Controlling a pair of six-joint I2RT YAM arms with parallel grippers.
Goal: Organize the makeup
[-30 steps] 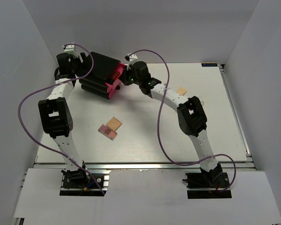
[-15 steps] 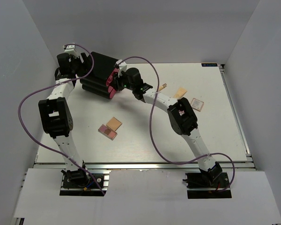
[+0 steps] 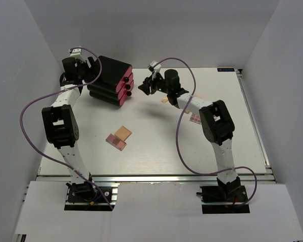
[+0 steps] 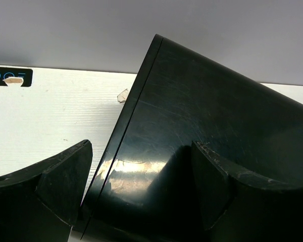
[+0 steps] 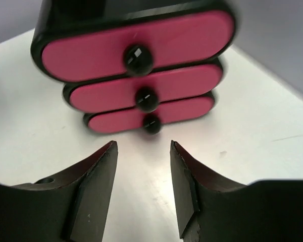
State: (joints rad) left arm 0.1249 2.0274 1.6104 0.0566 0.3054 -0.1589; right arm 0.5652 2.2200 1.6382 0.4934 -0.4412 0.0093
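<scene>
The black box with three pink drawers (image 3: 108, 75) stands at the back left, and all its drawers (image 5: 136, 40) are flush. My left gripper (image 3: 92, 69) is open at the box's back, with the box's edge (image 4: 217, 116) between its fingers (image 4: 141, 146). My right gripper (image 3: 143, 89) is open and empty just in front of the drawer knobs (image 5: 144, 146). A tan compact (image 3: 123, 133) and a pink-brown palette (image 3: 116, 141) lie together mid-table. Another palette (image 3: 196, 119) and a small beige item (image 3: 165, 100) show partly under my right arm. No pencils show.
White walls close in the table on the left, back and right. A purple cable (image 3: 179, 146) loops from my right arm over the table. A black label (image 4: 10, 77) is on the table's far edge.
My right gripper has backed away to the right from the drawer fronts. The drawer that stuck out a second ago is now shut. The left arm has not moved.
</scene>
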